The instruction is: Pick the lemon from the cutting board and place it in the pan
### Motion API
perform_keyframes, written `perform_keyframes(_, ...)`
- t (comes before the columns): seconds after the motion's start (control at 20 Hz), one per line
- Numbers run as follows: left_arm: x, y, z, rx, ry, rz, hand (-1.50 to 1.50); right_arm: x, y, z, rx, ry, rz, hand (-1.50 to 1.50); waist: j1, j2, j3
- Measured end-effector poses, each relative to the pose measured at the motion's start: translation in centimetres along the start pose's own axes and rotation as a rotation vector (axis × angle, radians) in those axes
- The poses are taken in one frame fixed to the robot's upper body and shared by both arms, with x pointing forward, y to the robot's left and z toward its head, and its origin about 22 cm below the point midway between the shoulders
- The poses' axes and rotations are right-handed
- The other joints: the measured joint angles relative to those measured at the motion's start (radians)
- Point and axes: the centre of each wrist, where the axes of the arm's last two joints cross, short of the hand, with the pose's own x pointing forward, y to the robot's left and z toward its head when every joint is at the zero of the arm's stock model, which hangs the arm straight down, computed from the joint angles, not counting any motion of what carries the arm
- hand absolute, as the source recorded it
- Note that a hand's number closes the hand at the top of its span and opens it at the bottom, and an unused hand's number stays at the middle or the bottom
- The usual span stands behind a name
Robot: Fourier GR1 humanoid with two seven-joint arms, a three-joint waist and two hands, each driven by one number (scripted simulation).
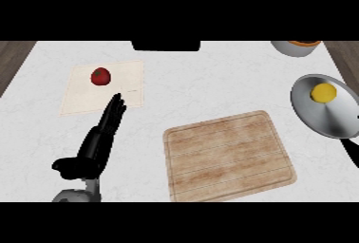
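White marbled stone counter (210,85) fills the view, evenly lit. Brown wood-plank floor strips (14,57) at both upper corners. Black rectangular fixture (166,45) at far edge.

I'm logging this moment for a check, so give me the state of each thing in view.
lemon: lying in the pan
pan: on the counter at right, holding the lemon
cutting board: flat on the counter, nothing on it
red fruit: resting on the pale mat
left hand: open, fingers straight, holding nothing
right hand: not in view
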Motion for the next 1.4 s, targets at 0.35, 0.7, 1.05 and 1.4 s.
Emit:
perform_keyframes(0.35, 0.4, 0.5, 0.0, 0.008, -0.002, 0.002, 0.00, -2.6, -2.7, 2.9, 0.104, -0.049, -0.044, -1.50, -0.007, -0.004, -0.001)
perform_keyframes(0.7, 0.4, -0.3, 0.2, 0.010, 0.005, -0.004, 0.00, -3.6, -3.7, 4.3, 0.132, -0.072, -0.019, -1.50, -0.011, -0.007, -0.002)
perform_keyframes(1.05, 0.2, 0.0, 0.3, 0.016, 0.011, -0.013, 0.00, -4.3, -4.6, 5.5, 0.156, -0.061, 0.016, -1.50, -0.015, -0.009, -0.003)
perform_keyframes(1.4, 0.3, -0.2, 0.3, 0.018, 0.006, -0.008, 0.00, -4.4, -5.2, 6.0, 0.148, -0.050, 0.067, -1.50, -0.015, -0.009, -0.003)
